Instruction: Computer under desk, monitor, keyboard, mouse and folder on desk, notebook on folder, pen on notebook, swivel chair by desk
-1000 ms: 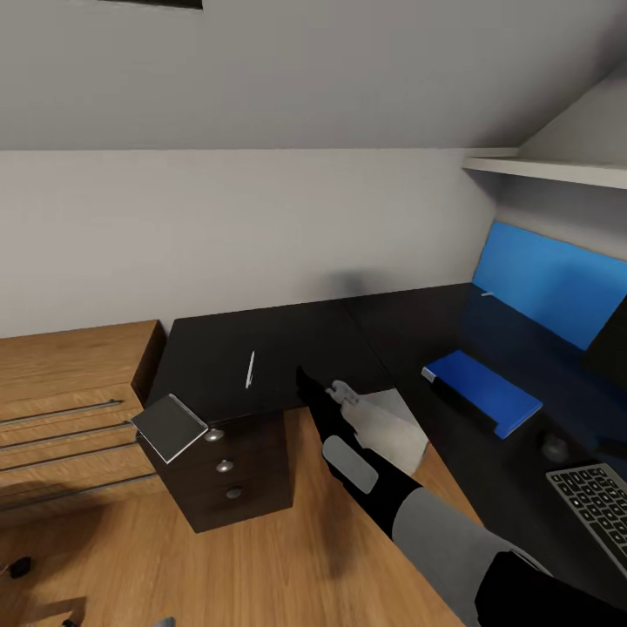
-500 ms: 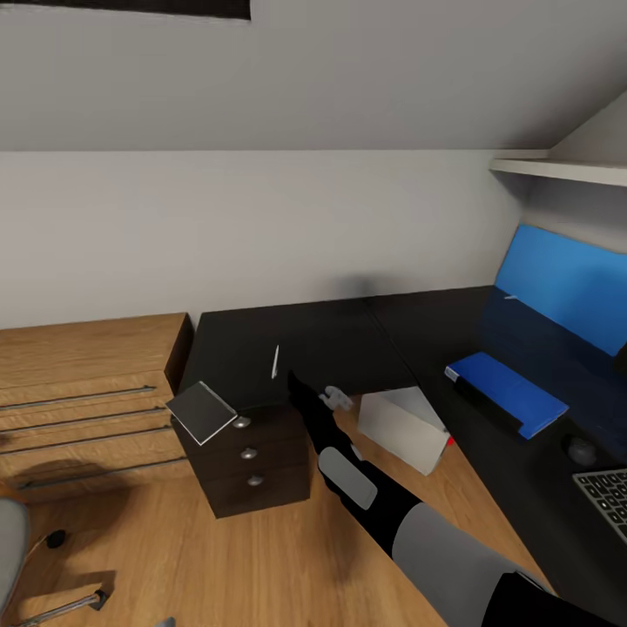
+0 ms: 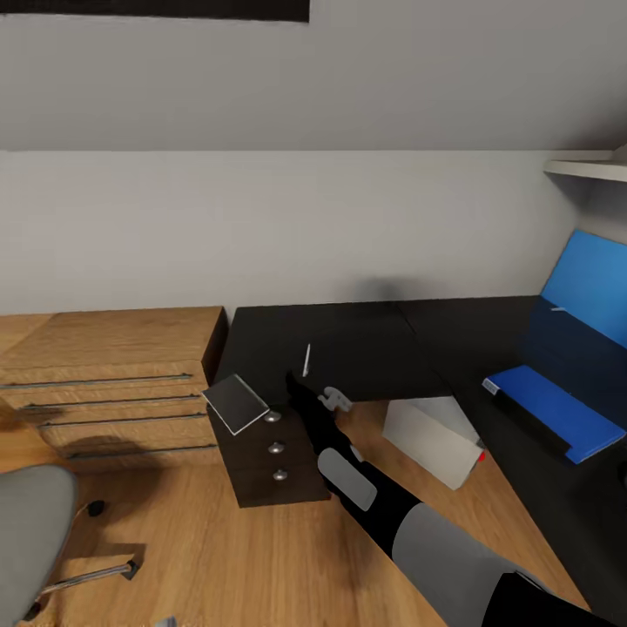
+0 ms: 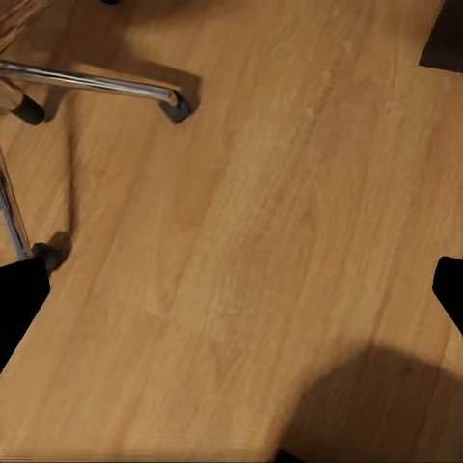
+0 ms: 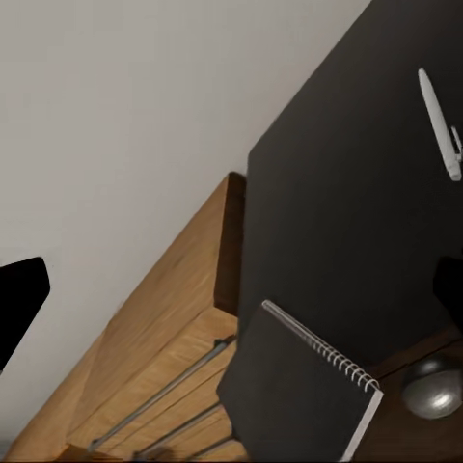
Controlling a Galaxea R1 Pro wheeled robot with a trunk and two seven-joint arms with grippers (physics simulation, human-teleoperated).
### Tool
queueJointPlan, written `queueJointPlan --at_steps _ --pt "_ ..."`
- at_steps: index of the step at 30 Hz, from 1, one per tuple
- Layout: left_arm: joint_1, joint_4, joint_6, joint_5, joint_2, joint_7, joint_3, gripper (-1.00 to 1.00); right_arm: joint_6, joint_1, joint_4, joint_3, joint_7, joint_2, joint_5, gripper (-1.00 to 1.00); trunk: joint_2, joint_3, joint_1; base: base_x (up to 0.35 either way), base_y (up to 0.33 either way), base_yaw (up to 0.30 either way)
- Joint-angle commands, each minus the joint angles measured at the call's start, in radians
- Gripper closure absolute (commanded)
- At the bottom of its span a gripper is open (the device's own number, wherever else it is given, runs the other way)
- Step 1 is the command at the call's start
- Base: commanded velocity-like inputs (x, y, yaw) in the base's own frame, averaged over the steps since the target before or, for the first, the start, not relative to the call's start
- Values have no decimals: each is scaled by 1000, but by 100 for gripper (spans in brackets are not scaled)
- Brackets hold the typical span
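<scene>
On the glossy black desk (image 3: 366,335) lies the thin white pen (image 3: 306,360) (image 5: 439,135). The grey notebook (image 3: 235,403) (image 5: 299,386) rests on the desk's near corner, over the edge. The blue folder (image 3: 557,409) lies farther right on the desk. Under the desk stands the white computer (image 3: 433,431). My right gripper (image 3: 294,385) (image 5: 231,289) hovers open just short of the pen and beside the notebook, holding nothing. The swivel chair (image 3: 26,540) has its grey seat at the lower left. My left gripper (image 4: 231,289) hangs open over the floor near the chair's chrome base (image 4: 96,87).
A black three-drawer cabinet (image 3: 274,457) stands under the desk corner, below the notebook. A light-wood drawer chest (image 3: 104,374) sits against the wall to its left. The blue back panel (image 3: 592,279) rises at the far right. Oak floor (image 3: 218,557) spreads between chair and cabinet.
The camera has swung left, so desk, folder and computer slid right in the picture and the chair seat came in. The right gripper now sits nearer the pen and notebook.
</scene>
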State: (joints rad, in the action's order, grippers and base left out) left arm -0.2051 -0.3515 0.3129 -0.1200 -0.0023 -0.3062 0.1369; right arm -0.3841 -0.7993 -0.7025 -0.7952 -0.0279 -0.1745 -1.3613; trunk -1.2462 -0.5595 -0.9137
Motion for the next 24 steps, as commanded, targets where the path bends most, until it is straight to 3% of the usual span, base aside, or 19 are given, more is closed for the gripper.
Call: queueJointPlan --at_steps 1,14,24 --pt "0 0 5 -10 -1 1 0 -100 -7 -1 1 -5 -3 0 -10 -100 -1 -1 0 0 0 245" --pt "0 -3 8 -10 -23 0 0 -100 -7 -1 4 -6 -3 0 -10 -100 -1 -2 0 0 0 243" --pt "0 -6 9 -12 -24 -7 2 -100 -1 -1 0 -15 -3 0 -9 -100 -71 -35 -38 0 0 70"
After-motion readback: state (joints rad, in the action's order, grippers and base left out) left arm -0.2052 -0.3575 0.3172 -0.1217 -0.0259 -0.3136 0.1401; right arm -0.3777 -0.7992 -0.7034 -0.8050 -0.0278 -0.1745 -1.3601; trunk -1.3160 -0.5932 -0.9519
